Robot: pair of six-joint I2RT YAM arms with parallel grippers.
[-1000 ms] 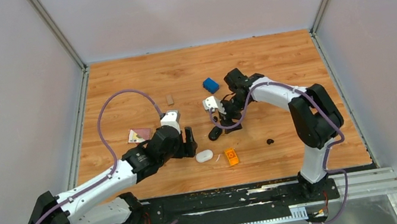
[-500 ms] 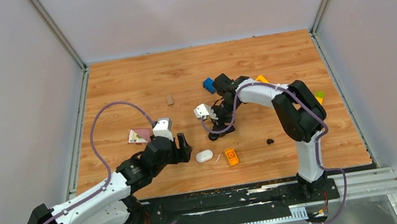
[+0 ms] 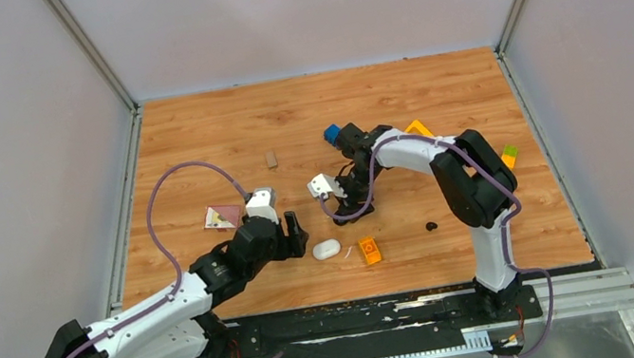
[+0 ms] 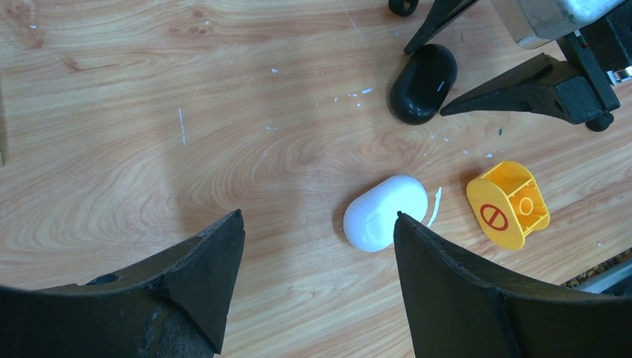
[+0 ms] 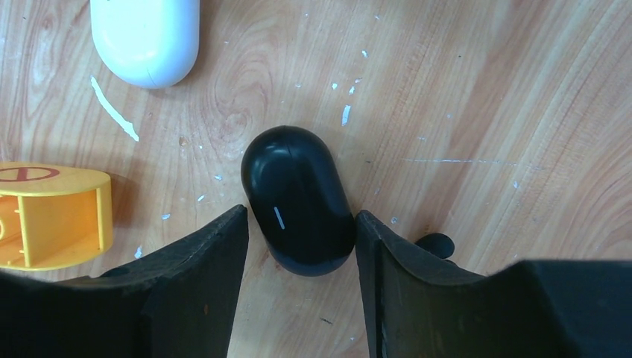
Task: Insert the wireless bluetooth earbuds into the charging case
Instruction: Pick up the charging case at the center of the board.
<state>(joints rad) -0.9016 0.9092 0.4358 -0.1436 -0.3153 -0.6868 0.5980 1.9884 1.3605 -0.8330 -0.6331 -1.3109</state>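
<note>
Two jobs split: left gripper point(image 4: 319, 216) hangs released over table point(image 4: 112, 112) w/ shut white charging case point(image 4: 386, 212) centre-frame just past its tips, prob. lined up to grab it; right gripper point(image 5: 302, 212) brackets black oval pod point(image 5: 294, 179) lower-centre, clench unclear, maybe clearing it.

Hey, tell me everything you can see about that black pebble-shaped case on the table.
The black case is a glossy oval pebble, plastic by its look, with a faint seam and a short white dash on top. It is shut and lies flat on the wooden table, between the fingers of the right pincer, which hug its sides; whether they press it is unclear.
</note>
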